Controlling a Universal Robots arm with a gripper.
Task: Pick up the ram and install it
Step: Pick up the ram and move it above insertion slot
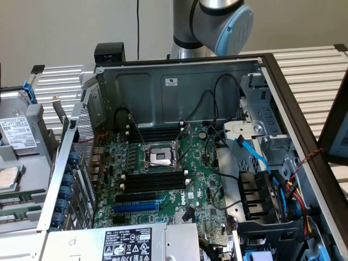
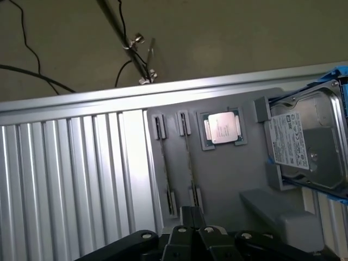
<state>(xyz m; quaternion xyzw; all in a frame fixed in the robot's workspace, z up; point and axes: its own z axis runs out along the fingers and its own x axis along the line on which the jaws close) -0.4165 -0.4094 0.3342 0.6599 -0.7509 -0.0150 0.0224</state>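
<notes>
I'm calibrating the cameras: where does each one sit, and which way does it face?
Exterior view: off the arm, raised, looking down into the open computer case at its motherboard; the arm shows behind it.
Wrist view: on the wrist, looking down at the grey tray; the pincer shows.
Shared: the tray's hard drive and processor.

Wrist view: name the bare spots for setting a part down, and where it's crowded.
Free: the ribbed table beside the grey tray, and the tray's flat patch bordered by the processor, the hard drive and the two ram sticks. Crowded: around the sticks' holders, where the gripper hovers.
</notes>
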